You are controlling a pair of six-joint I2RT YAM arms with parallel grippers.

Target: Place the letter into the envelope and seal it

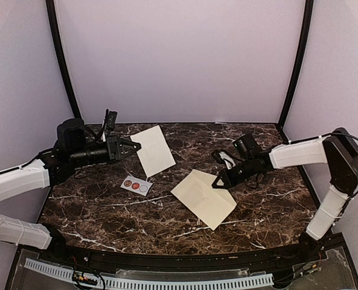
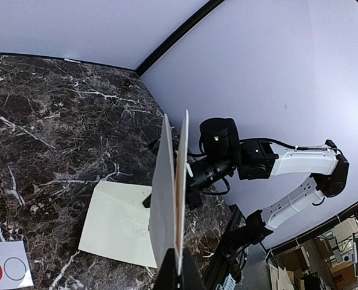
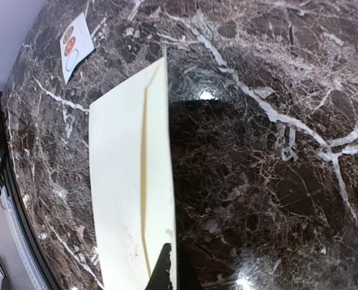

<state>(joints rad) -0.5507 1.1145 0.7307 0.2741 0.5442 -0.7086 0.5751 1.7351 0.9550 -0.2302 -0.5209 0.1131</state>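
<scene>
Left end effector: jaws narrow, clamped on the left edge of the letter. In the left wrist view the sheet is seen almost edge-on, rising straight out of the closed tips. It reads as two thin leaves close together. Whether its free end touches the worktop cannot be told.

Right end effector: jaws closed, tips at the middle of the far-right edge of the envelope. In the right wrist view one dark fingertip overlaps the envelope's long edge, and that edge casts a shadow on the stone.

Room:
- Letter sits at far left of centre, envelope right of centre and nearer. They are apart, with bare marble between them.
- The near half of the worktop in front of both is open.
- Pale backdrop walls and black corner posts close in the far side and both flanks.

Around: a small white sticker sheet with two red seals and one empty ring lies flat. It is near the letter's near end and left of the envelope.

Letter's look: pale cream rectangle from above, with no border or text legible at this size. Envelope: cream, flat, with a curved seam line showing on its face.
</scene>
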